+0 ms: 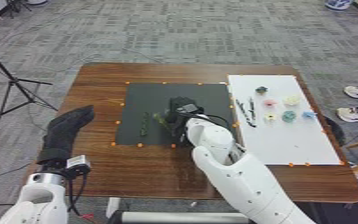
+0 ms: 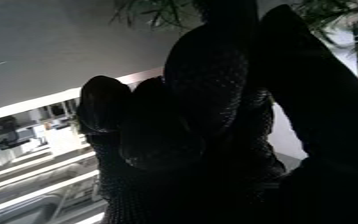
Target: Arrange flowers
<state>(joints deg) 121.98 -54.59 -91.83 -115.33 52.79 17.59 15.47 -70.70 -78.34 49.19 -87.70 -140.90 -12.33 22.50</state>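
The right robot hand (image 1: 183, 104), in a black fabric glove, is over the black mat (image 1: 149, 92) on the counter (image 1: 104, 77); whether it is clamped on anything I cannot tell. In the right wrist view, thin, needle-like greenery (image 2: 158, 11) is near the far end of this glove, its sprays dark and feathery.

In the head view, a slim green sprig (image 1: 143, 125) lies on the mat to the left of that hand, and a yellowish-green sprig (image 1: 160, 119) is just beside it. To the hand's right, on the smooth white sheet (image 1: 291, 145), are slender dark sprigs (image 1: 252, 106) and small, rounded, ruffled blooms: a dark green bloom (image 1: 261, 90), a pink bloom (image 1: 269, 103), a cream bloom (image 1: 291, 100), a yellow bloom (image 1: 270, 116), a teal bloom (image 1: 288, 116) and a pale blue bloom (image 1: 309, 114).

The left robot hand (image 1: 64, 127) is well apart, by the counter's left edge, its gloved fingers extended and together. The counter is brown, grained wood, with small orange markers (image 1: 117, 122) around the mat. Beyond lies grey patterned carpet (image 1: 184, 35), with a black tripod (image 1: 14, 80) at left and a blue-and-white shoe (image 1: 338, 4) at far right.
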